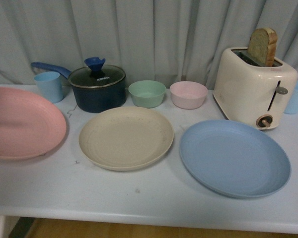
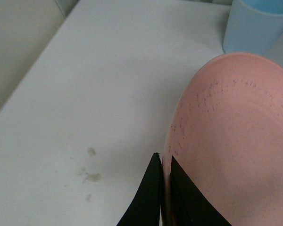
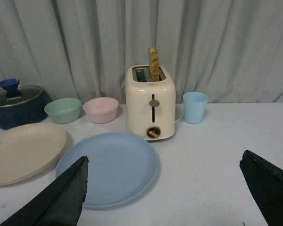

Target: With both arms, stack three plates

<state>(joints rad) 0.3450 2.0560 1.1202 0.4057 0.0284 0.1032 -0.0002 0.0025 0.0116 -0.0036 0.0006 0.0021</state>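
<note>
Grey curtain (image 1: 154, 29) hangs behind a white bench (image 1: 139, 193). Three plates are in a row, none stacked.
- The pink plate (image 1: 20, 124) is at the left edge, partly cut off in the front view.
- The beige plate (image 1: 125, 137) is mid-bench, near the pink one but apart from it.
- The light blue plate (image 1: 234, 157) is toward the right edge, nearer the front, just beside the beige one and not touching it.

Along the back edge, from the left corner:
- a blue cup (image 1: 48, 87)
- a dark blue pot (image 1: 97, 89) with a glass lid
- a green bowl (image 1: 147, 93)
- a pink bowl (image 1: 188, 94)
- a cream toaster (image 1: 253, 87) with a bread slice (image 1: 262, 47) sticking up
- a second blue cup (image 1: 296, 96) at the right edge

Neither arm shows in the front view.

In the left wrist view the left gripper (image 2: 164, 157) is pressed nearly together on the pink plate's rim. One finger is on the inside of the plate and the other on the bench side.

In the right wrist view the right gripper (image 3: 165, 157) is spread wide and holds nothing. It hangs over the bench by the light blue plate, facing the toaster.
</note>
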